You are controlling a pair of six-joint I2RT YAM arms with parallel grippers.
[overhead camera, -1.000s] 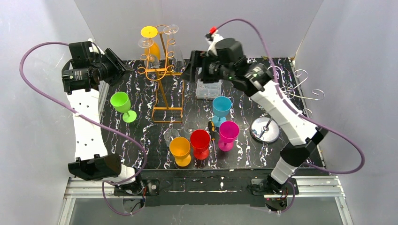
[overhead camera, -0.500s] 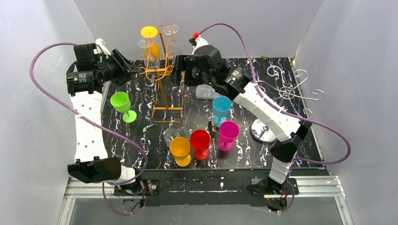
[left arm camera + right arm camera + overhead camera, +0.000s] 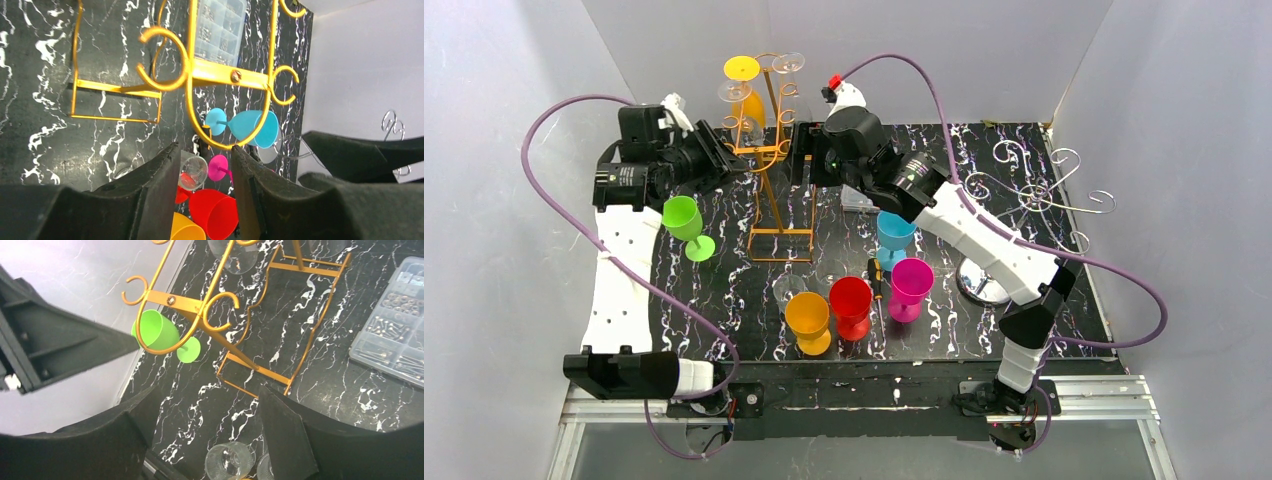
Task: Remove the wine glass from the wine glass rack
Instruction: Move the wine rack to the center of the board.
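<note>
Top view: the gold wire wine glass rack (image 3: 769, 150) stands a little left of centre on the black white-veined table (image 3: 724, 290). A clear wine glass (image 3: 789, 62) and a yellow-orange plastic wine glass (image 3: 744, 72) hang bowl-down off its top hooks. Both are on the rack and in no grip. My left gripper (image 3: 727, 160) sits just left of the rack's arms and my right gripper (image 3: 799, 160) just right of them. I can't read either jaw gap from here. An orange plastic goblet (image 3: 808, 318), a red plastic goblet (image 3: 851, 300) and a magenta plastic goblet (image 3: 911, 282) stand in the near row, with a blue plastic goblet (image 3: 895, 228) behind them. A green plastic goblet (image 3: 682, 215) stands left of the rack base. A clear plastic compartment box (image 3: 856, 198) is mostly hidden under the right arm.

Left wrist: fingers (image 3: 150, 200) are apart with a narrow gap and nothing between them. The rack's lower gold curl is just off the fingertips; I can't tell if it touches. The compartment box lies beyond the rack.

Right wrist: fingers (image 3: 285, 440) are wide apart with nothing between them. A clear glass hangs on the rack at the top edge. The box at right has small metal screws sorted in its cells. A clear drinking glass (image 3: 227, 462) stands on the table at the bottom edge.
</note>
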